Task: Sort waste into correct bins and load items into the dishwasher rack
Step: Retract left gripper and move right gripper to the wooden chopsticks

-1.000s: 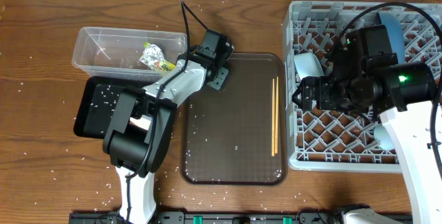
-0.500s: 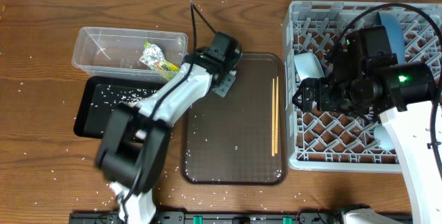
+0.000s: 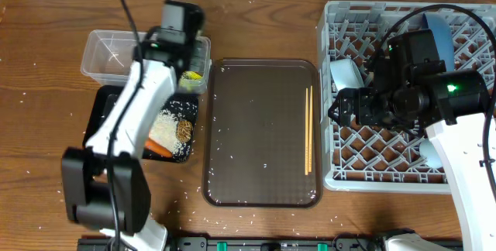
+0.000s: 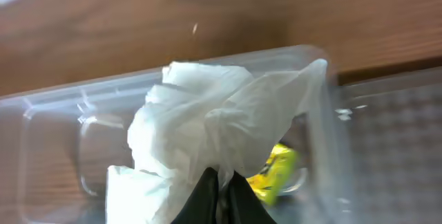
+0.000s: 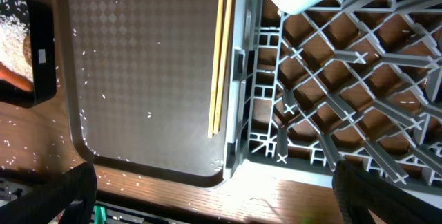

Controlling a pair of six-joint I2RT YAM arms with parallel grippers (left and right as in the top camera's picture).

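Note:
My left gripper (image 4: pixel 219 182) is shut on a crumpled white tissue (image 4: pixel 207 113) and holds it over the clear plastic tub (image 4: pixel 326 120). A yellow-green wrapper (image 4: pixel 273 172) lies in that tub. In the overhead view the left gripper (image 3: pixel 177 32) is above the tub (image 3: pixel 105 53), and the wrapper (image 3: pixel 194 70) shows at the tub's right end. The black tray (image 3: pixel 105 123) holds white rice (image 3: pixel 167 131), a brown lump (image 3: pixel 184 129) and a carrot piece (image 3: pixel 157 149). My right gripper (image 5: pixel 221 196) is open and empty above the grey rack's (image 3: pixel 333 177) left side. The chopsticks (image 3: pixel 308 131) lie on the brown tray.
The brown serving tray (image 3: pixel 256 142) lies between the bins and the rack, and it also shows in the right wrist view (image 5: pixel 145 65). A light-blue cup (image 3: pixel 345 73) and a dark-blue plate (image 3: pixel 439 30) stand in the rack. Rice grains are scattered over the table.
My left arm has swung left from the brown tray's top left corner to above the clear tub, uncovering the black tray. The right arm has not moved.

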